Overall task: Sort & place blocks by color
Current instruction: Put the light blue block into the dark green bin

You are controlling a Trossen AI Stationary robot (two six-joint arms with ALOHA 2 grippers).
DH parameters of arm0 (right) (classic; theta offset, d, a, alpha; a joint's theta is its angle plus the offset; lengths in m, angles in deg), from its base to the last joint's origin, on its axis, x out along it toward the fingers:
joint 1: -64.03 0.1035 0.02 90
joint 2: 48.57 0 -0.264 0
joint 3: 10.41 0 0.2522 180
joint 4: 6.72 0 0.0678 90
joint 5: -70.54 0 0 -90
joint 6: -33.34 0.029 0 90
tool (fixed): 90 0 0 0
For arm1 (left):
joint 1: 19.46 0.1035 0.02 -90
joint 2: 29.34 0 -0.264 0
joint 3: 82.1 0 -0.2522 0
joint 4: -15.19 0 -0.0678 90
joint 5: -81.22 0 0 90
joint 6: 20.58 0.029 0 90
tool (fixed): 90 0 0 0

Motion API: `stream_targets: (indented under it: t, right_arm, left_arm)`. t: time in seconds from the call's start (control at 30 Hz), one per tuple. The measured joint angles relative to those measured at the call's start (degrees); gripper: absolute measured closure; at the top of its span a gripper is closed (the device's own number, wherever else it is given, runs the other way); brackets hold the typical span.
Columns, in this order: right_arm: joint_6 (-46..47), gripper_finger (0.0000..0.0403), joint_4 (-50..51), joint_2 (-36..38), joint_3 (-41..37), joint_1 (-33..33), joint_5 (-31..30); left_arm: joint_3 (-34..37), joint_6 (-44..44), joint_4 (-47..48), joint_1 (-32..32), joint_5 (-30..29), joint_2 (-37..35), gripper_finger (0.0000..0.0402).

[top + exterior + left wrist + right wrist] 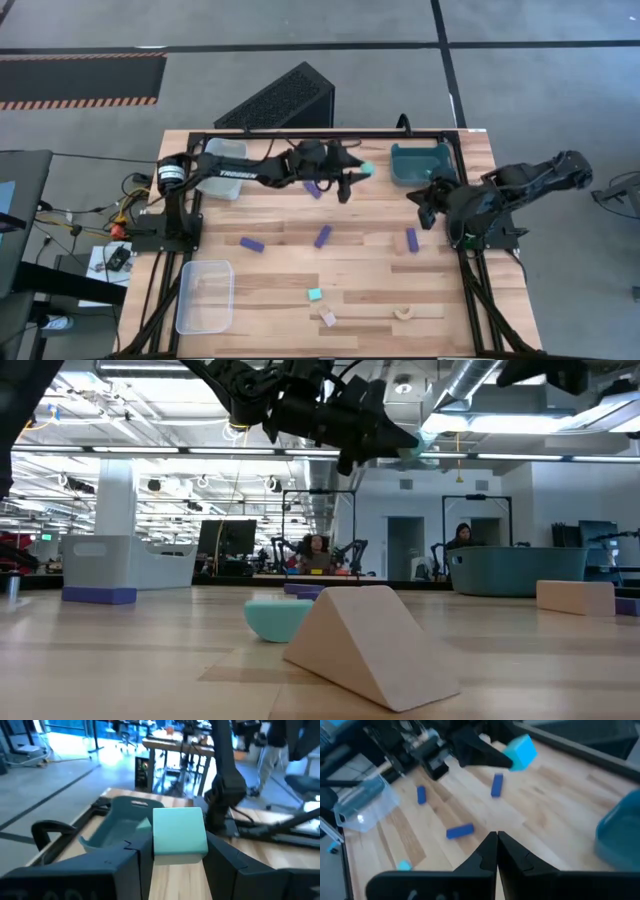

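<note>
- The wooden table [360, 270] carries three bins: a teal bin [420, 163] at the far right corner, a clear bin [205, 295] near the left front edge, and a pale bin [224, 166] at the far left, partly under the left arm.
- A dark perforated case [282, 100] lies on the floor just beyond the table's far edge.
- In the low view, people sit at desks in the room beyond the table, well behind the work area.
- The left gripper [358, 172] is stretched across the far side of the table, lifted off the wood, its fingers clamped on a light cyan cube [367, 168]; the cube hangs in the air just beside the teal bin's left wall, not yet over it.
- In the left wrist view the held cube [179, 831] sits squarely between the two dark fingers [127, 862], with the teal bin [122, 822] straight ahead.
- The right gripper [424, 203] waits just in front of the teal bin, near the right edge, its fingers pressed together with nothing between them.
- Four dark blue bars lie on the wood: one [313, 188] under the left arm, one [251, 244] left of centre, one [322, 236] at centre, one [411, 239] to the right near the right arm's base.
- Three cyan pieces in view: the held one, a second [315, 295] lying on the table toward the front, and a third inside the teal bin.
- Two pale tan pieces lie near the front edge: a small block [328, 319] just beside the second cyan piece, and an arch-shaped bit [405, 314] further right.
- Nothing lies between the held cube and the teal bin.
</note>
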Motion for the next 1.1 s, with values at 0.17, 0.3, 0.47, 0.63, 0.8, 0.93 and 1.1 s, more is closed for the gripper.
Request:
stream_targets:
  t: [0.17,0.3,0.47,0.63,0.8,0.93,1.1]
  right_arm:
    - [-8.0,0.0372,-3.6,2.2,0.0,-4.7,0.4]
    - [-9.6,0.0372,-4.2,3.7,0.0,-10.6,1.7]
    - [-9.2,0.0372,-5.2,4.0,0.0,-18.2,5.5]
    - [-8.5,0.0372,-9.4,3.9,0.0,-22.9,7.7]
    - [-8.3,0.0372,-11.9,4.0,0.0,-25.9,7.9]
    - [-6.9,0.0372,-12.5,4.0,0.0,-26.0,7.9]
    - [-6.3,0.0372,-12.5,3.7,0.0,-26.0,5.0]
  left_arm:
    - [0.0,-1.5,-0.7,1.8,-0.1,0.0,0.0289]
    - [-0.1,-0.9,-2.0,3.0,0.4,0.0,0.0289]
    - [-3.3,2.2,0.1,6.2,3.0,0.1,0.0289]
    - [-8.9,5.4,0.1,9.8,7.5,2.2,0.0289]
    - [-20.2,2.6,4.9,11.7,15.6,11.1,0.0289]
    - [-32.8,2.2,8.8,10.9,18.7,19.0,0.0289]
    - [-48.3,4.1,17.9,10.5,21.1,29.5,0.0288]
